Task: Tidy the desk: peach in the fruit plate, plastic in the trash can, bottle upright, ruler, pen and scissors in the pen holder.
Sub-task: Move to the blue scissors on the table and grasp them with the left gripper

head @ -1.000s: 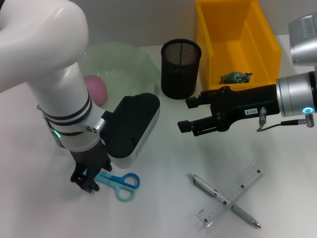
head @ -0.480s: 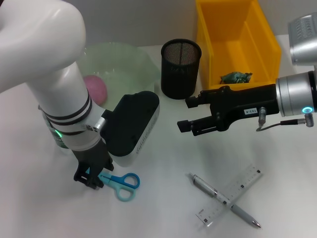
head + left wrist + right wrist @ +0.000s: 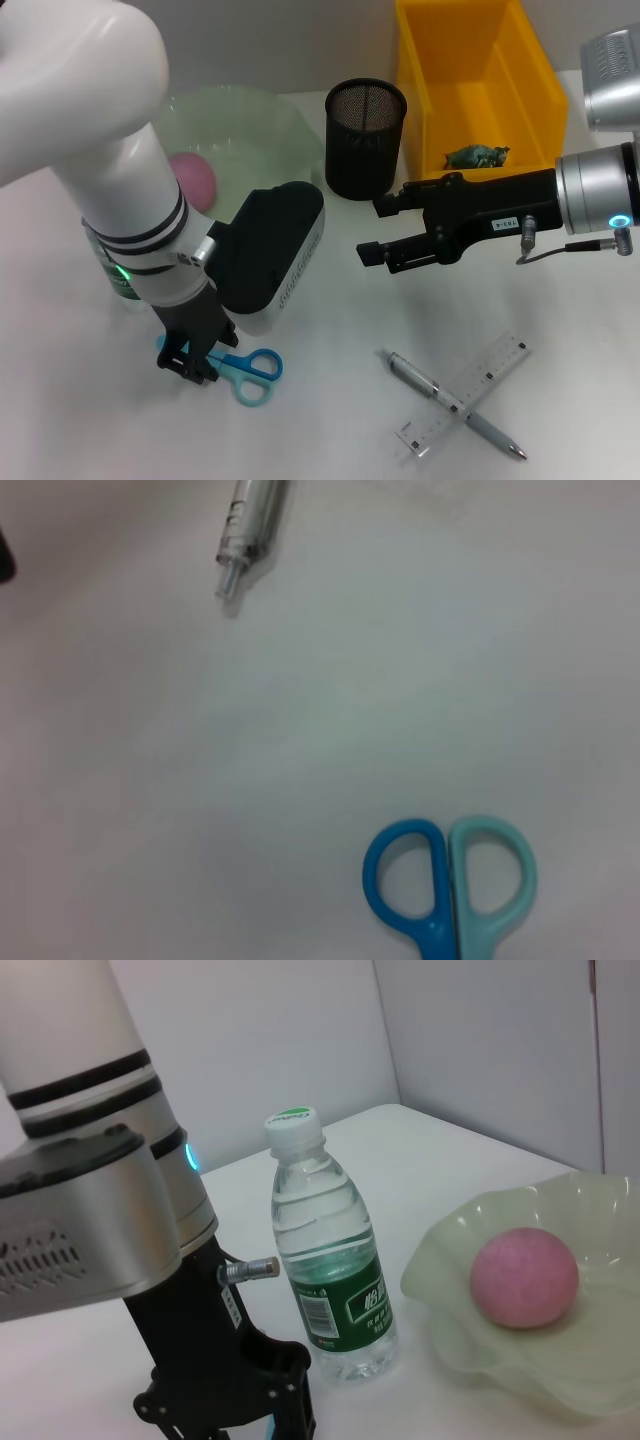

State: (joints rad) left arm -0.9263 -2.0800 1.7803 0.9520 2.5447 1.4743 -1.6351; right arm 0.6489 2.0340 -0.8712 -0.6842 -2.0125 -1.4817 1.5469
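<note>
The blue and teal scissors lie flat on the white desk, and their handles also show in the left wrist view. My left gripper stands open over the middle of their blades, with the tip showing to its left. My right gripper hovers open above the desk in front of the black mesh pen holder. The pen and the clear ruler lie crossed at the front right. The pink peach rests in the green fruit plate. The bottle stands upright. Green plastic lies in the yellow trash can.
The left arm's bulky white forearm and black wrist housing stand over the desk's left half, covering most of the bottle in the head view. The trash can takes up the back right corner. Bare desk lies between the scissors and the pen.
My left gripper has shifted a little to the right and now covers more of the scissors' blades. The right arm and every object have stayed in place.
</note>
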